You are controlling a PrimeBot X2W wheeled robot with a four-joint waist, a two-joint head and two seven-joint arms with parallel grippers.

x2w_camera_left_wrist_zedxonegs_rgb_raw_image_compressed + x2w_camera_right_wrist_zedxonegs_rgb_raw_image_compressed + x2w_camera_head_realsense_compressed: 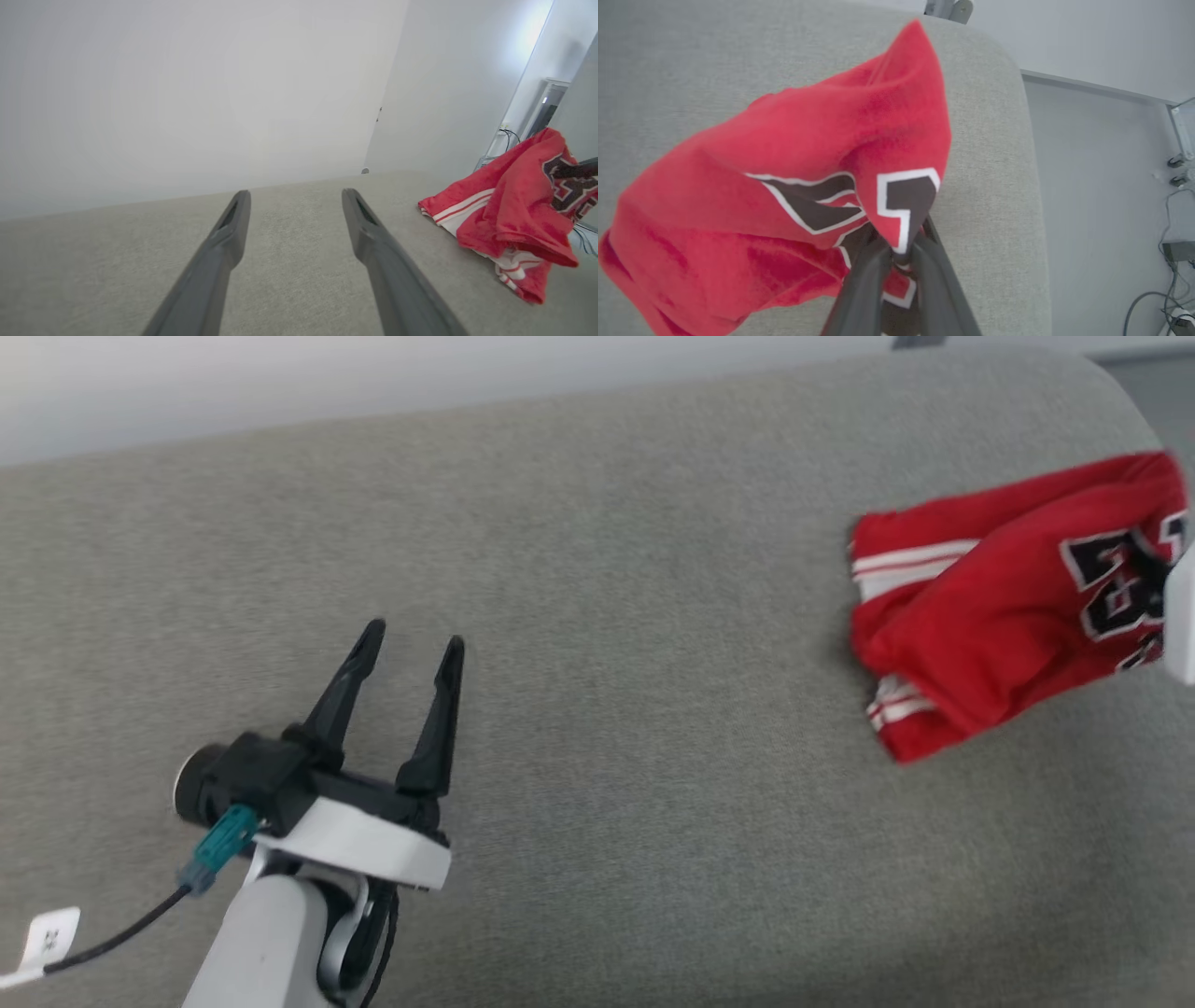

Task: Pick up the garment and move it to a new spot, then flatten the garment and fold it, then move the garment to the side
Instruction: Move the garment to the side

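Two end effectors, one garment. The left end effector (414, 635) hangs over the grey worktop (597, 803) at the lower left of the head view, fingers spread wide and gripping nothing. The right end effector (901, 252) is pinched narrow on the garment (990, 607) at its dark, white-outlined print. The bunched red shirt sits at the frame's right edge. Its long axis slants from lower left to upper right, with striped trim at the left end and print at the right.
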